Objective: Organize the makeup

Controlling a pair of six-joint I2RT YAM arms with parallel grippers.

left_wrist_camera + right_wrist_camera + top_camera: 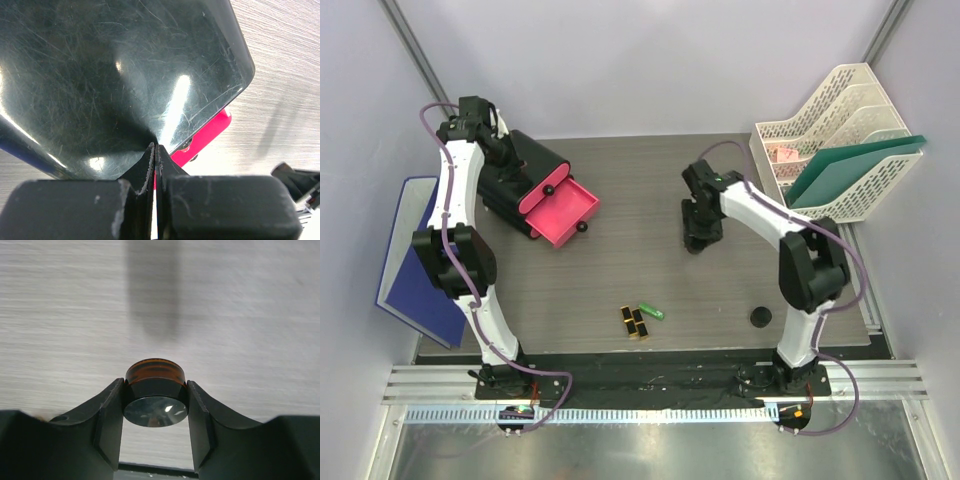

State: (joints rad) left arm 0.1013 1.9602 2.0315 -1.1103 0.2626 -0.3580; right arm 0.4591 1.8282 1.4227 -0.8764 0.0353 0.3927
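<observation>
- Top external view: the table [620, 260] carries a small cluster of black-and-gold lipsticks [635, 322] near its front edge. A green tube [652, 311] lies just beside them on the right.
- A black round compact [759, 317] sits apart from these, farther right, close to the right arm's base.
- At the back left stands a black box [515, 170] with one pink drawer [560, 208] pulled out towards the middle of the table.
- A white rack [840, 110] holding green folders [855, 170] stands at the back right. A blue board [405, 250] leans off the table's left side.
- Right wrist view: the right gripper [155, 405] is about half open, with both finger pads pressed against the sides of a black-capped bottle [154, 372].
- The bottle is seen end-on, with a glossy black cap and an amber-brown body behind it. It may be one of the foundation bottles, though this angle does not settle that.
- Whether the bottle rests on the table or is lifted clear I cannot tell. From above, this gripper is low over the table's middle right and hides the bottle.
- Left wrist view: the left gripper [155, 150] is fully closed, finger against finger, and has nothing between them.
- It sits over the scratched, glossy top of the black box, with the pink drawer showing past the box's edge.
</observation>
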